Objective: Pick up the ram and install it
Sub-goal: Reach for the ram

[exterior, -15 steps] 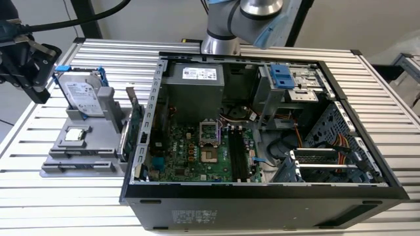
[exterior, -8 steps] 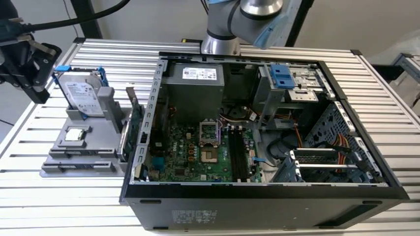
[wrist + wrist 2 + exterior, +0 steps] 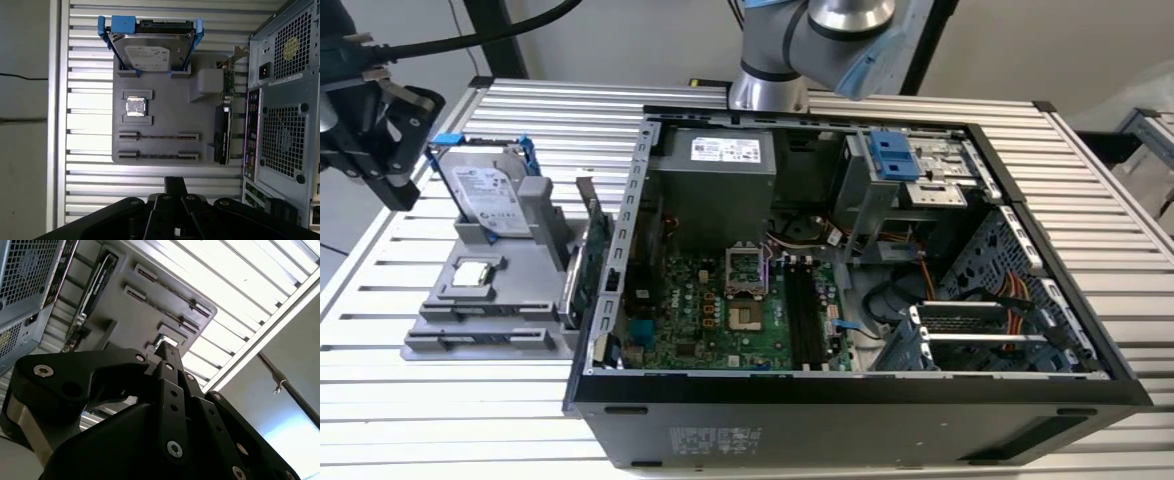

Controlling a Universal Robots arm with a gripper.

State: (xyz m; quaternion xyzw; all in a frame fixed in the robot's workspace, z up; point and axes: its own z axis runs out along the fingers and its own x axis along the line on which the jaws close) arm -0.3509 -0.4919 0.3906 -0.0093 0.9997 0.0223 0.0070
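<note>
Black gripper (image 3: pixel 175 184): pressed together, empty, over slatted metal worktop (image 3: pixel 90 175), just beside grey holder tray (image 3: pixel 165 107). Long, thin, dark ram stick (image 3: pixel 157 156): apparently on edge in a tray slot, near and ahead of gripper, long axis crosswise to fingers; hard to confirm.

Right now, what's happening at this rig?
The arm's gripper hangs near the gray parts tray beside the open PC case, fingers shut and apparently empty. The tray holds a hard drive, a processor chip and an expansion card; its two long slots seem to hold thin RAM sticks.
</note>
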